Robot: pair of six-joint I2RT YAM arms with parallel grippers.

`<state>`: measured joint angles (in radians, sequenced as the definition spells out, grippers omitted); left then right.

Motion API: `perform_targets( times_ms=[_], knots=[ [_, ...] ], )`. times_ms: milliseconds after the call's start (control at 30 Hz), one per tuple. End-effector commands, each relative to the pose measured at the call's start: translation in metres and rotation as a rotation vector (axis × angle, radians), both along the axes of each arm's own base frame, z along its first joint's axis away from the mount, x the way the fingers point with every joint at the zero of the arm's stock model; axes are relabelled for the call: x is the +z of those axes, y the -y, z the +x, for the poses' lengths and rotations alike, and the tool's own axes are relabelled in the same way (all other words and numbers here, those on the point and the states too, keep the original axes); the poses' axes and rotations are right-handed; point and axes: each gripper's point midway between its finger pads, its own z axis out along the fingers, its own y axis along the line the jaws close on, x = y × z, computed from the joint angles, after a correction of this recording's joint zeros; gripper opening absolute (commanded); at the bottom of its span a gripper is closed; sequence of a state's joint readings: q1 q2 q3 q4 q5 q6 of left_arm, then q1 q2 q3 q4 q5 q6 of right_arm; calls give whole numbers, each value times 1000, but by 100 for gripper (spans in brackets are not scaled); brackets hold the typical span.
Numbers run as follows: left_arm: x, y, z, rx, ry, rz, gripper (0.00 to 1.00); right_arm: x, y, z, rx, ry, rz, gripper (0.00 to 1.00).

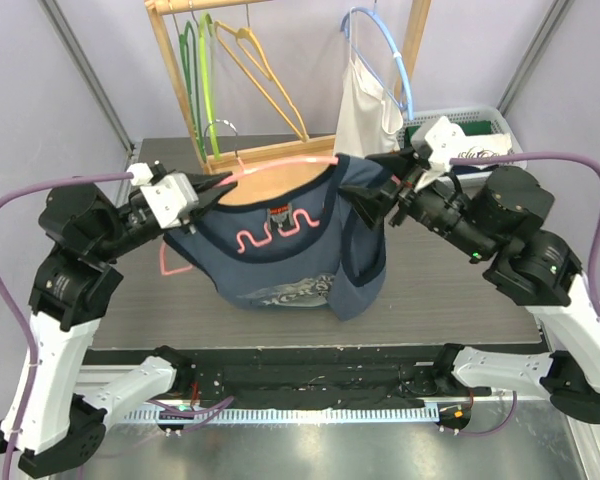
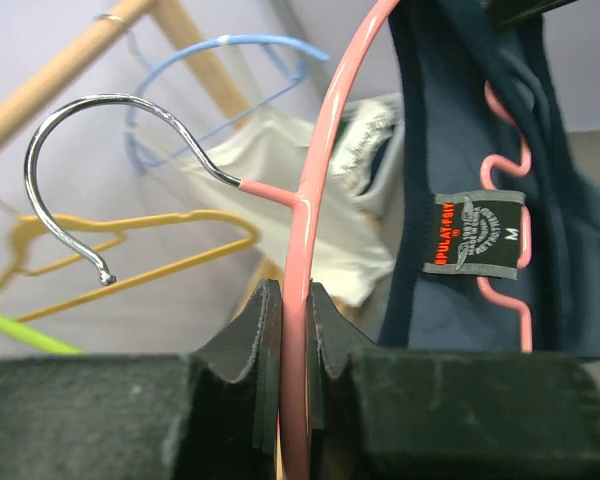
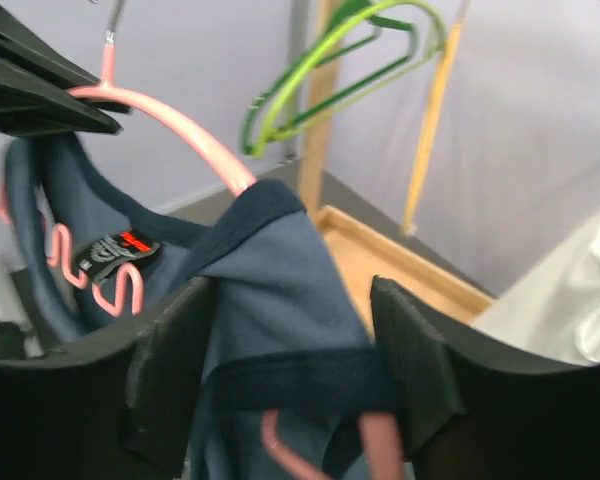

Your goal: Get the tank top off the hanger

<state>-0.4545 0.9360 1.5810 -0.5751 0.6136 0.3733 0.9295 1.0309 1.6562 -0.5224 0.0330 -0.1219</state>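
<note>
- The tank top hangs on the pink hanger, held up over the middle of the table.
- The left pincer is clenched on the hanger wire.
- The right pincer is released, its jaws on either side of the strap at the hanger's right end.
- Step, as I judge it: freeing that strap. Next, close on it and draw it off the hanger's end.

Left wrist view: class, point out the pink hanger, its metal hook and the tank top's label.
pink hanger (image 2: 301, 230), left wrist view, curved pink rod.
metal hook (image 2: 120, 98), left wrist view, top of curve.
label (image 2: 478, 235), left wrist view, centre of tag.
</note>
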Motion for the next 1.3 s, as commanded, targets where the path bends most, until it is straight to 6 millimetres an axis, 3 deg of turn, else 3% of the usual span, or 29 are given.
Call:
perform_targets(
  times_ms=[0,133,167,433,533,633,767,833,867,1067,1267],
  knots=[
    [63,-19,43,226,338,-82,6,23,17,34,-209,53,97,76],
    [61,-20,62,290,455,-11,2,22,35,44,-322,40,136,82],
    [59,-19,64,290,467,6,2,25,48,42,-362,42,163,83],
    [38,-18,69,296,491,75,3,5,60,32,-362,-37,264,96],
    [36,-20,69,307,488,78,3,2,63,24,-339,-89,332,97],
    [36,-19,67,298,492,78,3,-11,46,24,-283,-153,365,94],
    [38,-20,63,293,493,67,3,-41,22,38,-278,-239,366,89],
    [36,-20,61,290,492,68,3,-42,15,41,-267,-255,412,86],
    [36,-21,61,290,494,68,3,-52,6,45,-259,-271,403,85],
    [31,-23,57,292,494,76,3,-30,-3,52,-235,-239,487,76],
    [25,-23,54,280,492,83,3,-26,-15,55,-201,-260,508,66]
  ],
)
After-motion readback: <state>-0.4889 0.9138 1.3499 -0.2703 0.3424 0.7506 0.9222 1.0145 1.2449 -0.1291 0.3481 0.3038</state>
